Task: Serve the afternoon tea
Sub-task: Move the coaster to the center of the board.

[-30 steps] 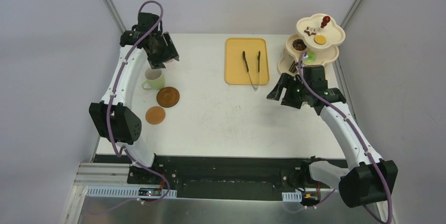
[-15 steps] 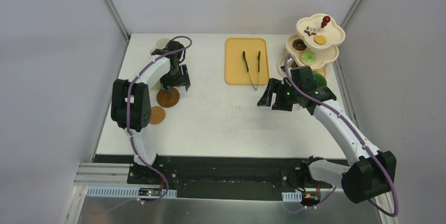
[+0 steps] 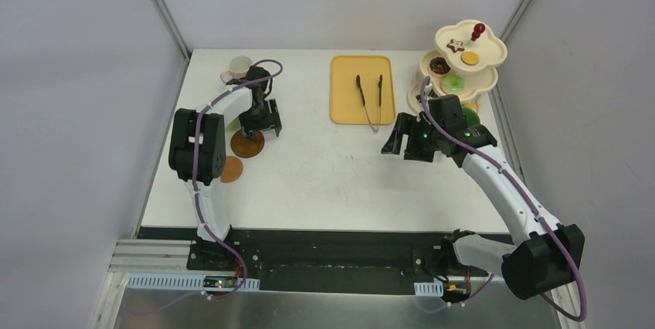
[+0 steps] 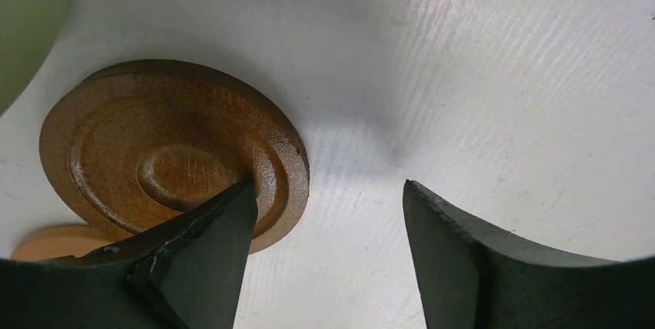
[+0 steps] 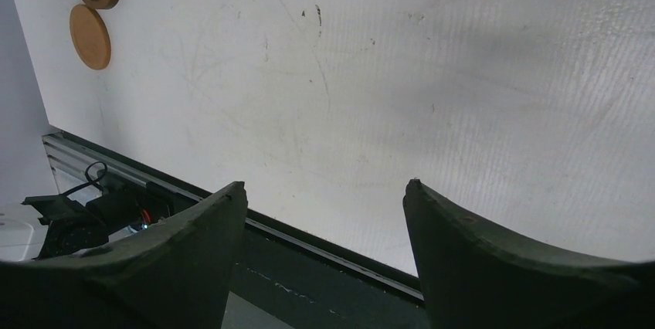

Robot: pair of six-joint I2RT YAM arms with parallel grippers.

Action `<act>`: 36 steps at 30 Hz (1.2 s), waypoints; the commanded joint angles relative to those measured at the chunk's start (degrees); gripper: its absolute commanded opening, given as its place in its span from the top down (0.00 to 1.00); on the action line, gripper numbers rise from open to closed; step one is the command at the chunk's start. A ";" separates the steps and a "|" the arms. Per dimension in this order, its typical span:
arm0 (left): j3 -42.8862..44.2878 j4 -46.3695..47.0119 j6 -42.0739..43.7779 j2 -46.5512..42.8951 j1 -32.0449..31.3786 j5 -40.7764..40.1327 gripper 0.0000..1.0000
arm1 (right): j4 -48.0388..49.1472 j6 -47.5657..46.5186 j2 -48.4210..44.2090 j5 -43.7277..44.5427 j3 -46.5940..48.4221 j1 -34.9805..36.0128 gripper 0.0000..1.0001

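My left gripper (image 3: 261,128) is open, low over the table at the right rim of a dark brown coaster (image 3: 247,144) (image 4: 174,151). One finger overlaps that rim and between the jaws (image 4: 324,198) lie the coaster's edge and bare table. A lighter coaster (image 3: 230,169) (image 4: 46,240) lies just nearer. A cream mug (image 3: 240,63) and a pink mug (image 3: 228,76) stand at the back left. A green mug's edge (image 4: 19,20) shows in the left wrist view. My right gripper (image 3: 395,142) (image 5: 324,190) hangs open and empty over mid-table. The tiered stand (image 3: 494,55) at the back right carries pastries (image 3: 453,82).
A yellow tray (image 3: 344,105) with black tongs (image 3: 369,97) lies at the back centre. The table's front edge and a black rail (image 5: 309,267) show under the right gripper. The left arm's elbow (image 3: 197,155) stands near the lighter coaster.
My left gripper swung from the back left, above the green mug, down to the dark coaster, opening a little wider. The right gripper drifted left, away from the stand.
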 commanded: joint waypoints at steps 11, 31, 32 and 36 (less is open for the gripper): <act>-2.28 7.71 -12.27 1.16 -20.62 17.42 0.29 | -1.04 4.53 -1.07 5.31 1.81 0.22 0.23; 11.59 -4.48 -11.62 -15.71 -23.46 13.83 0.23 | 5.27 10.70 0.07 4.44 -3.02 0.29 0.22; 9.88 -4.84 -11.57 -18.62 -21.56 13.45 0.23 | 5.51 10.31 2.52 4.92 -1.81 2.05 0.22; 4.19 -7.50 -10.75 -29.14 -13.25 12.22 0.22 | 6.64 11.83 14.42 4.89 3.14 6.85 0.23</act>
